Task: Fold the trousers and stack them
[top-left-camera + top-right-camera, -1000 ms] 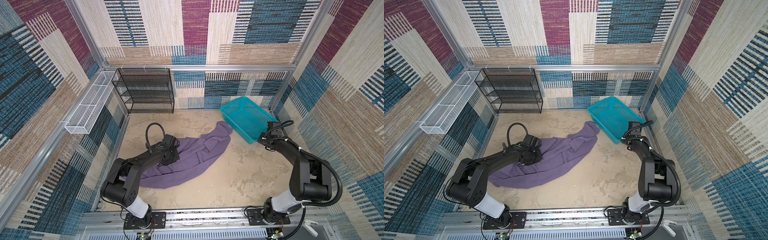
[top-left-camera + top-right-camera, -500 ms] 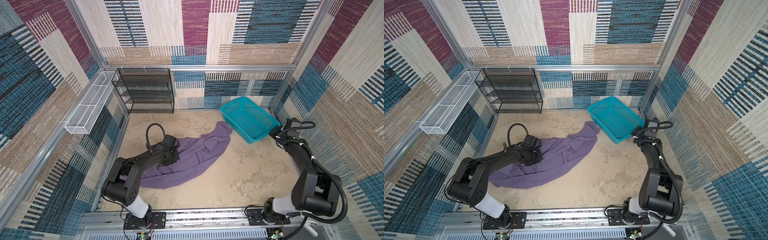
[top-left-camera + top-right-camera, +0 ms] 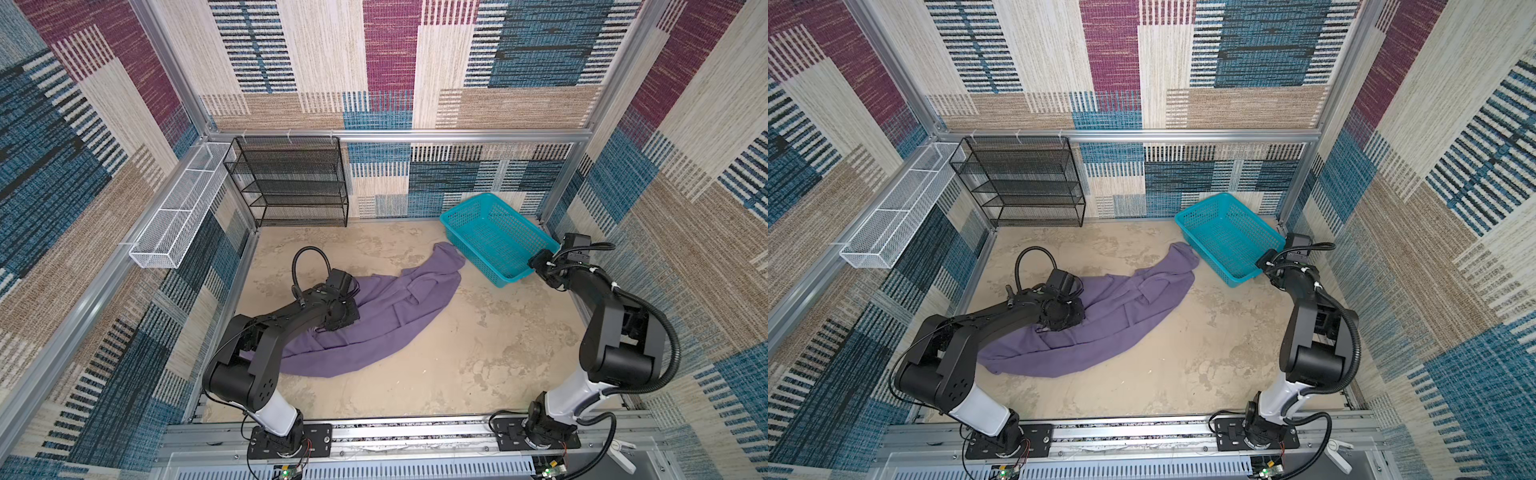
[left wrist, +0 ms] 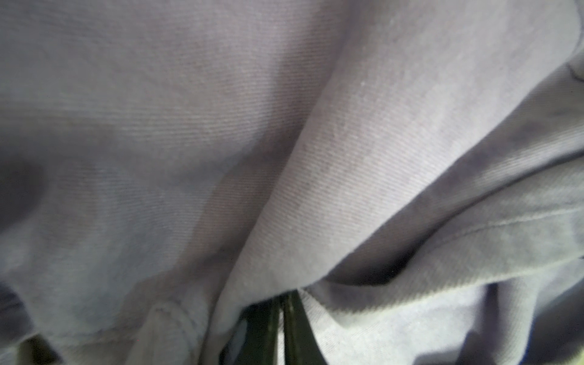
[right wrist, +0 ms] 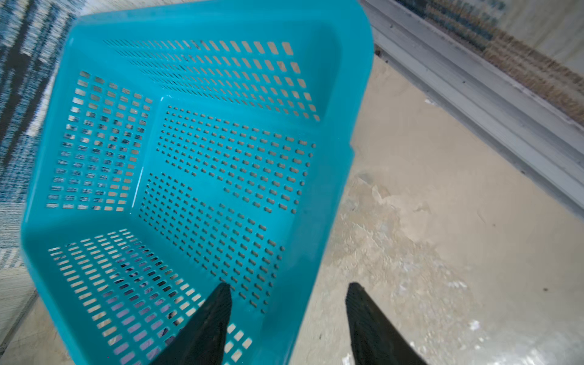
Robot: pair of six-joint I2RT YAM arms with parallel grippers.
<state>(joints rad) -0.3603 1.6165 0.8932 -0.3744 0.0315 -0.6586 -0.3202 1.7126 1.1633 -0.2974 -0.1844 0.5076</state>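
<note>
At left of table [image 3: 457, 374], L gripper [image 4: 281, 306] pinches trousers [image 3: 374, 332] mid-cloth. R gripper [image 5: 289, 286] spread over basket [image 5: 335, 158] rim, holding nothing. Best: lift slow, bring R to far hem.

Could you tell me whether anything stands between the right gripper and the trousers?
Yes. The teal basket stands between them: the open right gripper straddles its rim, and the trousers lie beyond its opposite side.

The muted-purple trousers [image 3: 374, 320] lie unfolded in a long, creased diagonal band (thin soft cloth, bunched toward the left), running from near left toward far right.
</note>
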